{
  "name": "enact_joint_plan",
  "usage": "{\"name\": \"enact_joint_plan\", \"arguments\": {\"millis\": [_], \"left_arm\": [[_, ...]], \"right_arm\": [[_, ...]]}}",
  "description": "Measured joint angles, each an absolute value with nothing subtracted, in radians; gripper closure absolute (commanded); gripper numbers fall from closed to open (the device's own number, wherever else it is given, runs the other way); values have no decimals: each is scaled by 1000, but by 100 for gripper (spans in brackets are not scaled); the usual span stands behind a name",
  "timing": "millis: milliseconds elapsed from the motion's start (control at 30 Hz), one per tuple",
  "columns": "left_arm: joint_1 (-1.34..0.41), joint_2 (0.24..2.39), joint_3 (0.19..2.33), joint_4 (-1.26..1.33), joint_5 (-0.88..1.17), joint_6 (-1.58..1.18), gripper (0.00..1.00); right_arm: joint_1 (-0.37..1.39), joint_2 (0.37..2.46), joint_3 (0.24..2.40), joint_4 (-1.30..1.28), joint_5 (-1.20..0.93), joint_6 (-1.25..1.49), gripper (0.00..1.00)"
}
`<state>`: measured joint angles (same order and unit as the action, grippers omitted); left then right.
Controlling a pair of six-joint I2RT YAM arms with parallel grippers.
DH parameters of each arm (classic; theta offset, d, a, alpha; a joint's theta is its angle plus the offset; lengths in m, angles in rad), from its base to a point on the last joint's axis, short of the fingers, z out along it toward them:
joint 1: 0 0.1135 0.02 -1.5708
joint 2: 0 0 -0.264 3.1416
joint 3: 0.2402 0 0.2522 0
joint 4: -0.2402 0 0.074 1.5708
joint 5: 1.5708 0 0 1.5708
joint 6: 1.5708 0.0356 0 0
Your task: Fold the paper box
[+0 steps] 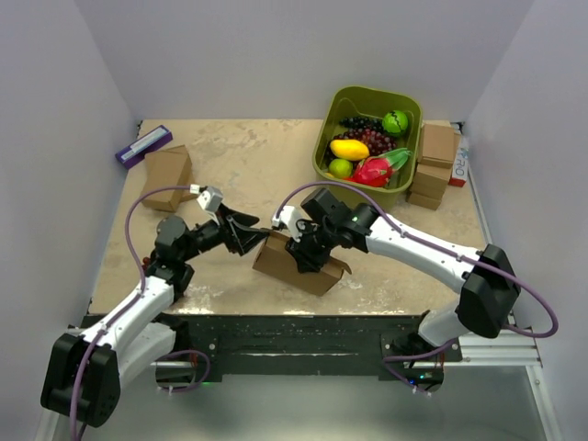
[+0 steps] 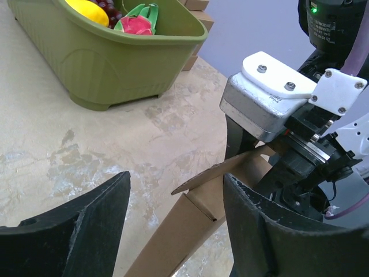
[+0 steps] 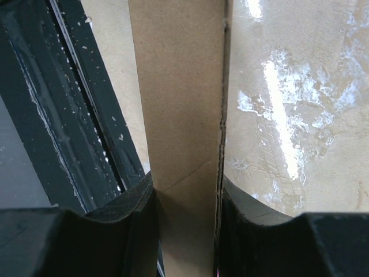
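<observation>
Our one green bin [image 1: 323, 145], fruit [image 1: 371, 172] inside, behind the paper box [image 1: 326, 276]; right gripper [image 1: 306, 252] tight on it, left gripper [image 1: 251, 235] wide beside it.

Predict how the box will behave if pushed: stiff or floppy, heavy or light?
Probably light: the box is thin, hollow cardboard. Its panels look stiff, but the flap bends at its crease. Flat-sided, it would likely slide, not roll.

The right pincer [image 1: 308, 262] covers part of the paper box [image 1: 274, 258], and the green bin [image 2: 104, 63] is cut off.
</observation>
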<state>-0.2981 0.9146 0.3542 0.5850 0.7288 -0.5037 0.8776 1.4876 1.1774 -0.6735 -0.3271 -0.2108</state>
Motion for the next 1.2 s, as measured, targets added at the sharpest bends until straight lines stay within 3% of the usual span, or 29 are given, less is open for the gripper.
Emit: {"name": "enact_joint_plan", "arguments": {"millis": [233,467,567,1033,1200], "left_arm": [[-315,943,373,573,733,-492,47],[-346,940,380,540,725,-462,71],[-357,938,380,522,707,-448,76],[-445,872,414,372,589,-358,76],[-460,872,438,339,564,-333,86]], "right_arm": [[878,1492,1177,-673,-333,-211,72],[877,1504,1177,-673,-332,-211,73],[876,1505,1177,-675,-329,-210,73],[872,1513,1177,-677,-323,-209,74],[872,1513,1177,-677,-323,-209,74]]}}
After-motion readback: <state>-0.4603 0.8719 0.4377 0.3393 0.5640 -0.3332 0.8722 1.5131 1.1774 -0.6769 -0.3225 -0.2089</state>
